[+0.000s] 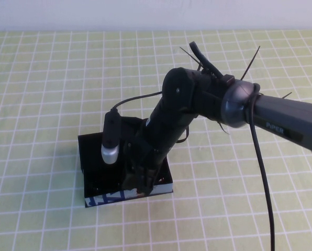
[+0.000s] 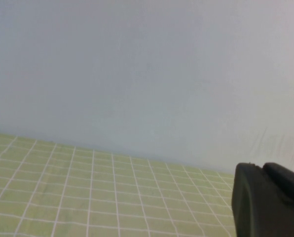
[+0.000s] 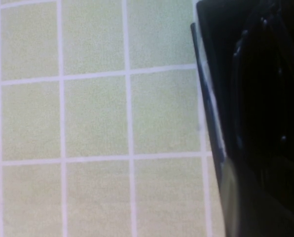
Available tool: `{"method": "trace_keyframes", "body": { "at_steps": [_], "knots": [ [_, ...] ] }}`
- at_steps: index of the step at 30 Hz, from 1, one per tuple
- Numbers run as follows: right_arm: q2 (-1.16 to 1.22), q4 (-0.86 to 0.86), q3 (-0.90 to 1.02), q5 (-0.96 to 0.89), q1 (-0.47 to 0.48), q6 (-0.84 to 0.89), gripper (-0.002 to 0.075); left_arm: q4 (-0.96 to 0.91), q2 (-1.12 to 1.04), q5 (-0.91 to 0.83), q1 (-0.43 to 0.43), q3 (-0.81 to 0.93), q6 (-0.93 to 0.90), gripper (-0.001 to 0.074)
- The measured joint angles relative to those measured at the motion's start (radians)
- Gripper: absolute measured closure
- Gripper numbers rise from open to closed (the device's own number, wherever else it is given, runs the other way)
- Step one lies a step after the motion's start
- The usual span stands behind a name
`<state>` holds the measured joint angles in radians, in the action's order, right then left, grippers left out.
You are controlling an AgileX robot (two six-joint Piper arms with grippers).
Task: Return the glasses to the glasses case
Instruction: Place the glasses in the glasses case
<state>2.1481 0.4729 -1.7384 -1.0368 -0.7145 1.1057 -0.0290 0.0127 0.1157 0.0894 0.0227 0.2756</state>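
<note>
R gripper [image 1: 142, 184] over 1 glasses case [image 1: 90, 157], L gripper [image 2: 268, 200] parked

1 black glasses case [image 1: 93, 162] with a blue and white patterned edge sits on 1 green checked tablecloth [image 1: 51, 78]. 1 robot arm [image 1: 281, 123], the right one, reaches from the right, and its right gripper [image 1: 141, 183] hangs low over the case's near edge. 1 black cable [image 1: 263, 178] runs down beside that arm. 1 left gripper [image 2: 268, 200] shows only as a dark corner in the left wrist view. 1 pair of glasses can be made out.
</note>
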Motion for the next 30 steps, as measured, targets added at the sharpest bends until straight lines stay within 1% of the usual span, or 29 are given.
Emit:
{"method": "trace_keyframes", "body": {
  "at_steps": [8, 14, 18, 20, 25, 27, 30],
  "knots": [
    [-0.021, -0.021, -0.089, 0.017, 0.000, -0.006, 0.0630, 0.000, 0.000, -0.001, 0.000, 0.000, 0.000, 0.0738],
    [-0.022, -0.166, -0.095, 0.045, 0.000, -0.086, 0.0630, 0.000, 0.000, -0.002, 0.000, 0.000, 0.000, 0.0738],
    [-0.022, -0.186, -0.095, 0.025, 0.001, -0.120, 0.0623, 0.000, 0.000, -0.002, 0.000, 0.000, 0.000, 0.0738],
    [-0.022, -0.186, -0.095, 0.011, 0.001, -0.138, 0.0592, 0.000, 0.000, -0.002, 0.000, 0.000, 0.000, 0.0738],
    [-0.022, -0.186, -0.095, -0.020, 0.001, -0.151, 0.0456, 0.000, 0.000, -0.002, 0.000, 0.000, 0.000, 0.0738],
    [-0.022, -0.184, -0.095, -0.020, 0.001, -0.152, 0.0436, 0.000, 0.000, -0.004, 0.000, 0.000, 0.000, 0.0738],
    [-0.022, -0.182, -0.081, -0.020, 0.001, -0.155, 0.0425, 0.000, 0.000, -0.004, 0.000, 0.000, 0.000, 0.0738]
  ]
}}
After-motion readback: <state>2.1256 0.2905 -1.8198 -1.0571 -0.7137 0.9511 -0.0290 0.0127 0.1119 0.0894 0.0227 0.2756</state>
